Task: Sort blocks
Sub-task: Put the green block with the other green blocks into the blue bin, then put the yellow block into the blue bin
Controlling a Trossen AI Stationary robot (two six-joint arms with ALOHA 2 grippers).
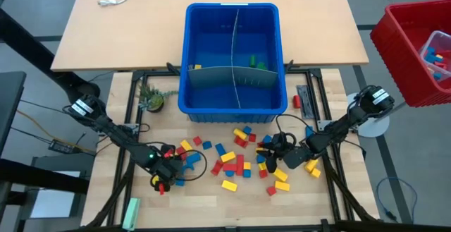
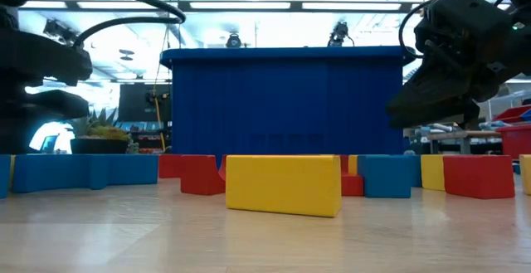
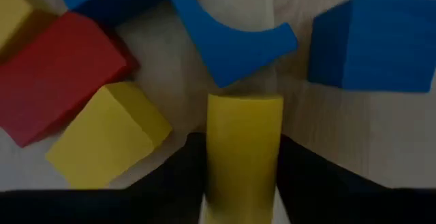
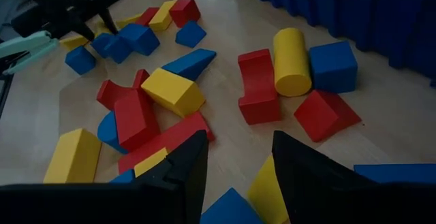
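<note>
On a pale wooden tabletop (image 1: 211, 200) under ceiling strip lights, dozens of blocks (image 1: 236, 163) lie scattered before one divided blue bin (image 1: 232, 56), the left gripper (image 1: 171, 166) pinching a yellow block (image 3: 244, 146), the right gripper (image 1: 276, 147) empty, half-spread.

Left claw (image 3: 242, 176) gripping; right claw (image 4: 235, 163) parted.

Roughly thirty loose blocks (image 1: 235, 163) on the table, one blue bin (image 1: 233, 57), one red bin (image 1: 414, 47), one potted plant (image 1: 152, 99)
</note>
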